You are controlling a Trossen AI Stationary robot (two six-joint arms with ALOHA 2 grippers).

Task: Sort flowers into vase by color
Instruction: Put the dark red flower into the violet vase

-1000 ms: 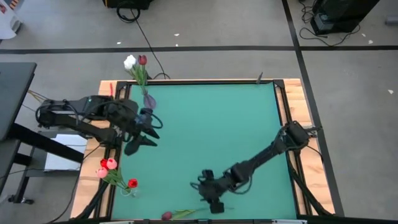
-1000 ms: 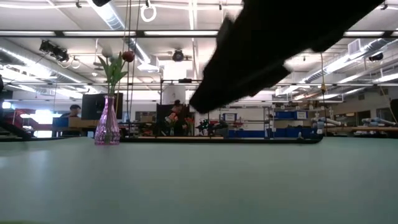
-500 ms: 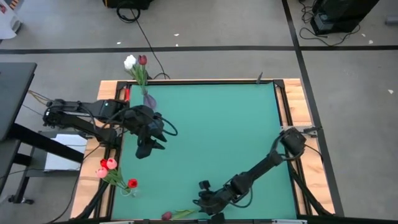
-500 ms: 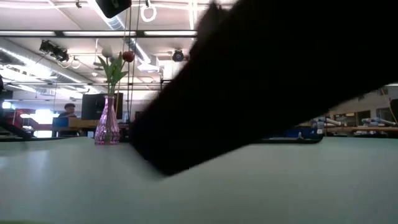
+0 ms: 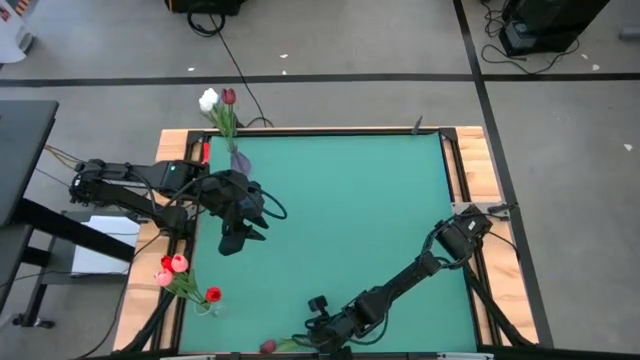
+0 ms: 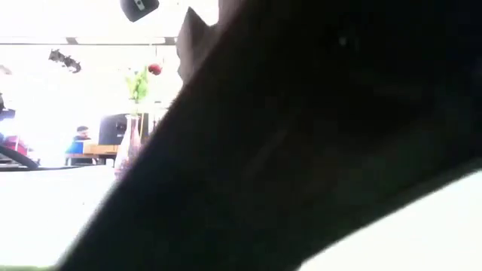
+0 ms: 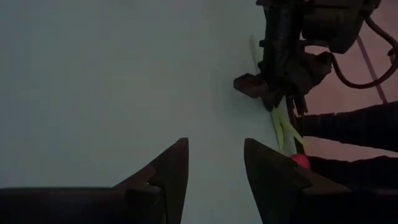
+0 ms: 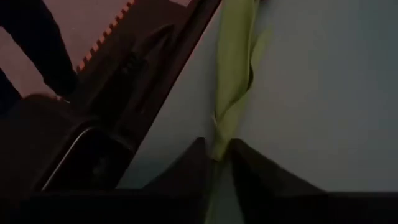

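Item: tulip (image 5: 285,345), dark red head, long green stem and leaves. Location: flat on the table (image 5: 350,210) at its near edge, head toward the left arm's side.

Right gripper (image 5: 325,340): has come down from above the near edge to the tulip over the last second. Its fingers (image 8: 186,163) have narrowed and are now closing around the stem, not yet pinching it; leaves run on ahead of the fingers along the table edge. Judged: pick-up grasp still closing, lift not yet begun.

Left gripper (image 5: 232,232): hovering over the left part of the table, having swung inward earlier and since held still. Fingers (image 7: 171,165) stand apart, nothing between them.

Purple vase (image 5: 240,160): far left corner, holding a white tulip (image 5: 208,99) and a dark red tulip (image 5: 229,96).

Second vase (image 5: 205,305): near left edge, holding pink and red tulips (image 5: 172,266).

Task meaning: one tulip left loose; by colour it likely belongs with the far vase's dark red one.
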